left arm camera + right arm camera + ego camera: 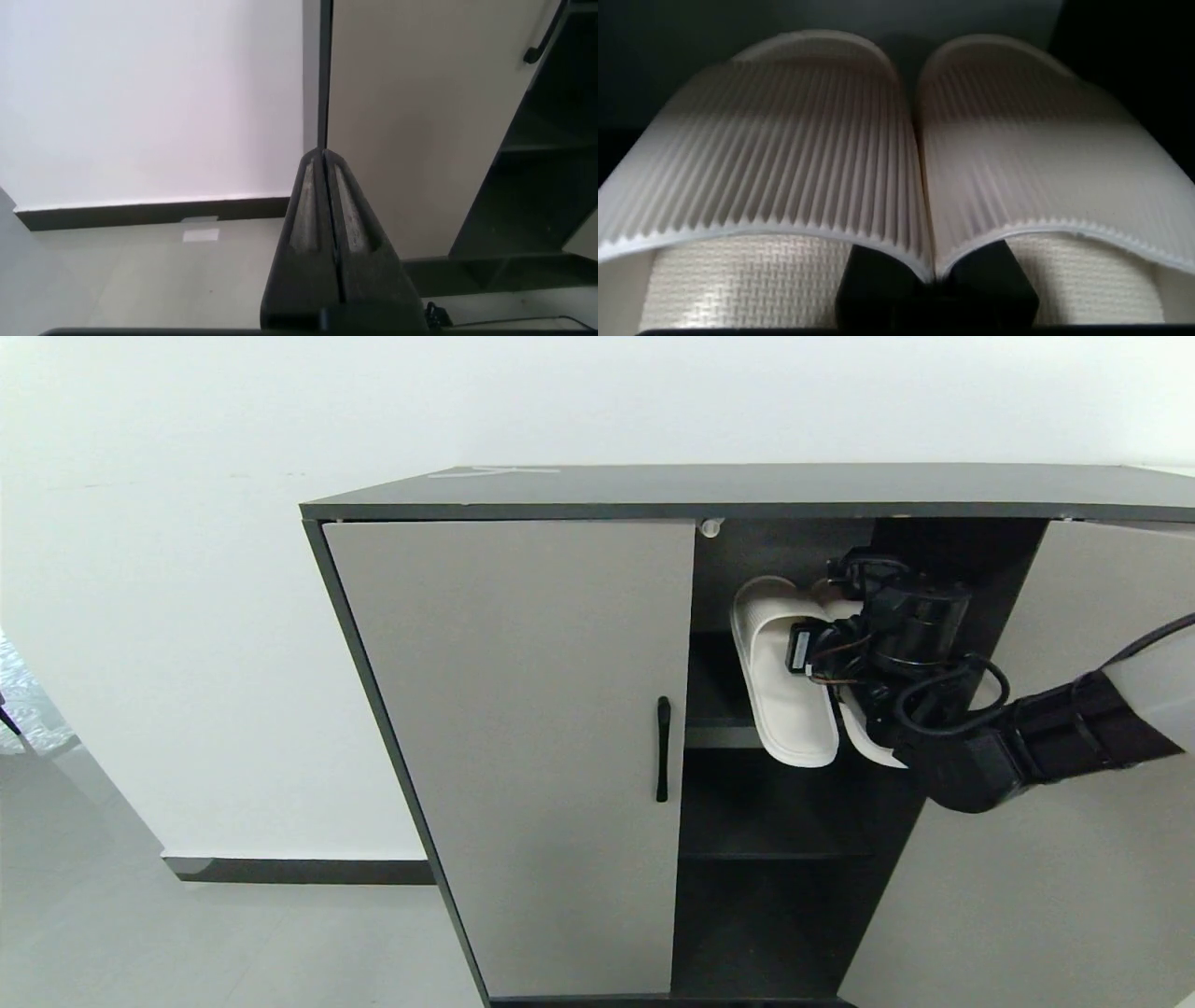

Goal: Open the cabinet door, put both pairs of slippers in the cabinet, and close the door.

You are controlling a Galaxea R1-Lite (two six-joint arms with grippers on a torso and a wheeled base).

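Note:
A pair of white slippers (784,695) hangs toes-up inside the open right half of the dark cabinet (653,485), in front of its upper shelf (724,735). My right gripper (840,609) is shut on the slippers. In the right wrist view its fingers (878,285) sit under the two ribbed straps (803,121), pinching their inner edges together. The left door (513,709) is closed and the right door (1102,616) is swung open. My left gripper (322,201) is shut with nothing in it, low beside the cabinet's left door (420,112).
A black handle (662,747) runs down the closed door's right edge. Dark shelves (775,854) lie below the slippers. A white wall (187,569) with a dark baseboard (299,870) stands left of the cabinet, above grey floor (140,943).

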